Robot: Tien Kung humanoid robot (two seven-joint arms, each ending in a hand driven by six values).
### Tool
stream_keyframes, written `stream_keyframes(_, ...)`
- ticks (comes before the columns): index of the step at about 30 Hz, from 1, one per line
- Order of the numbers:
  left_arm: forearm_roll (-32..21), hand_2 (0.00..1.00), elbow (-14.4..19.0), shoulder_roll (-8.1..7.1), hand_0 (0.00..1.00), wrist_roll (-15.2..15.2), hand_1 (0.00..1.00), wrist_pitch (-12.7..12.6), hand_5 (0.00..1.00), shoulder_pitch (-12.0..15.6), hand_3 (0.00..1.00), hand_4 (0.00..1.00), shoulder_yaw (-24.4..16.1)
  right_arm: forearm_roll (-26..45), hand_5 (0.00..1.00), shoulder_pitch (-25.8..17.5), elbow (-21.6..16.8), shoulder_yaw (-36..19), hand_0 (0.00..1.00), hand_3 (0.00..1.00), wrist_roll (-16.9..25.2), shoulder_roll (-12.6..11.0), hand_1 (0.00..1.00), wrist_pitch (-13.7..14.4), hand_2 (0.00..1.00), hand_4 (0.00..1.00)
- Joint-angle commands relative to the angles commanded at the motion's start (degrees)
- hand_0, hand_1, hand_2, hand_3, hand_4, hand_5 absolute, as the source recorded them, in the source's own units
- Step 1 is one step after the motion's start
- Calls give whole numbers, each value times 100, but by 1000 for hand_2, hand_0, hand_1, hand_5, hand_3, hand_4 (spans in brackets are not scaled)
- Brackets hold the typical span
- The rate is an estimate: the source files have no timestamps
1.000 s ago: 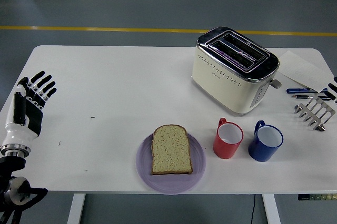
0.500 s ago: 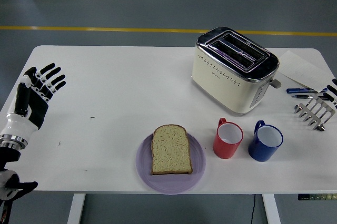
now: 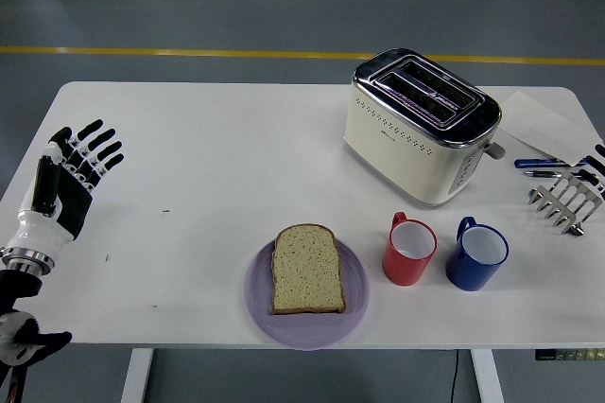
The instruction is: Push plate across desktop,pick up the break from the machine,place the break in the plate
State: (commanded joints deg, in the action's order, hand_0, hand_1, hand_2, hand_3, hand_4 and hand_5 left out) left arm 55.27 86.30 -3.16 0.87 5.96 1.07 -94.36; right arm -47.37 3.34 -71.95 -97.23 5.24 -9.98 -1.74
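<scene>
A slice of bread point(image 3: 307, 269) lies flat on a purple plate point(image 3: 261, 304) near the table's front edge, at the middle. A cream and chrome toaster point(image 3: 423, 125) stands at the back right, its two slots empty. My left hand point(image 3: 74, 176) is at the table's left edge, fingers spread, holding nothing, far left of the plate. Only the fingertips of my right hand point(image 3: 596, 159) show at the right edge.
A red mug point(image 3: 409, 249) and a blue mug point(image 3: 477, 254) stand right of the plate, in front of the toaster. A metal toast rack point(image 3: 566, 199), pens point(image 3: 548, 166) and a sheet of paper point(image 3: 539, 122) lie at the far right.
My left hand has moved up and to the right, further in over the table's left edge. Nothing else has moved.
</scene>
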Motion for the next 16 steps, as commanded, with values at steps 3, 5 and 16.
stream_keyframes(3,3,826,-7,1,813,2,812,-1,998,0,803,551,-5,-1,578,-3,-9,-10,757,744,4,-5,735,-32,748,548)
stream_keyframes(5,-1,829,-16,3,816,-2,815,-8,998,0,801,571,-6,-13,576,0,-15,-12,754,742,-2,-6,734,-67,745,547)
stream_keyframes(16,-9,828,-73,19,816,-25,814,-77,998,7,798,570,39,-169,575,7,-57,-76,754,739,-126,-43,733,-629,741,547)
